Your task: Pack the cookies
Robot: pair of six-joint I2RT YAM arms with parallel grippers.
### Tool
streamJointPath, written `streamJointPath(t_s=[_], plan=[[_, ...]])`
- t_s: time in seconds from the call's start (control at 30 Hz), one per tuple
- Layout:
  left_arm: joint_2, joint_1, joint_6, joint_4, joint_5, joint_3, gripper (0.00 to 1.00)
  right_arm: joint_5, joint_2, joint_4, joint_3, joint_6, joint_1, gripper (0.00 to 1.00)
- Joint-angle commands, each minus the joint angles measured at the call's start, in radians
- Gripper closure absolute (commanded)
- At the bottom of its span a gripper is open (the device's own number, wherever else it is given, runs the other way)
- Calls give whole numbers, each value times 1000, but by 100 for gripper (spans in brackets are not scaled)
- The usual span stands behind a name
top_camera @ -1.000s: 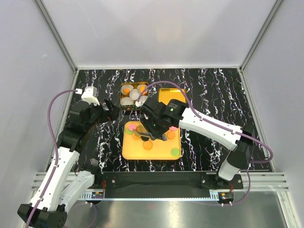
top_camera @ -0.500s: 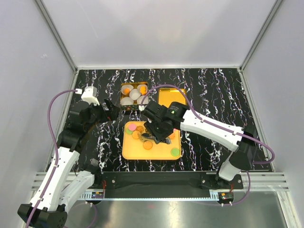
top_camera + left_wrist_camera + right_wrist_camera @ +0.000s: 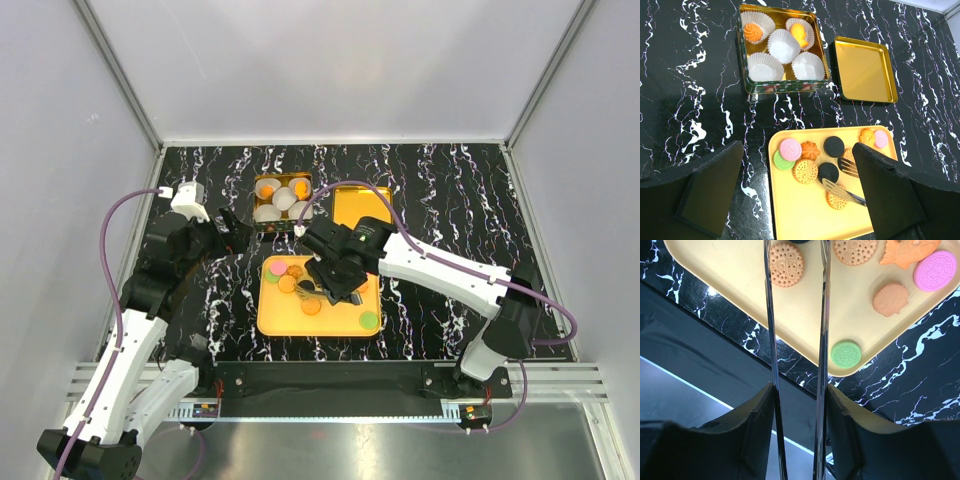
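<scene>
The cookies lie on a yellow tray: pink, green, an orange flower, two black discs and tan waffle rounds. My right gripper is shut on metal tongs. The tong tips are apart, low over the tray beside the lower black disc. In the right wrist view the tong arms run between my pads. A green cookie sits near the tray corner. My left gripper is open and empty, above the bare tabletop left of and behind the tray.
A gold tin behind the tray holds white paper cups; two of them hold orange cookies. Its gold lid lies open-side up to the right. The black marble tabletop surrounds the tray.
My right gripper moved slightly right and toward the near edge with the tongs, bringing the tips onto the tray's middle. The left arm has not moved.
</scene>
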State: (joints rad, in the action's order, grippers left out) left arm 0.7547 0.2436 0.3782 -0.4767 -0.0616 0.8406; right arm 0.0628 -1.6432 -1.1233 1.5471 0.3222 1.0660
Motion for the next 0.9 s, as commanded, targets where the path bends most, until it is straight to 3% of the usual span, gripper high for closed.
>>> streamJointPath(t_s=[0.0, 0.67, 0.87], plan=[[-2, -4, 4, 44, -17, 0, 1, 14, 26, 13, -4, 5, 9, 50], [-3, -4, 2, 44, -17, 0, 1, 5, -41, 59, 1, -18, 9, 50], [-5, -4, 2, 44, -15, 0, 1, 3, -41, 45, 10, -15, 9, 54]])
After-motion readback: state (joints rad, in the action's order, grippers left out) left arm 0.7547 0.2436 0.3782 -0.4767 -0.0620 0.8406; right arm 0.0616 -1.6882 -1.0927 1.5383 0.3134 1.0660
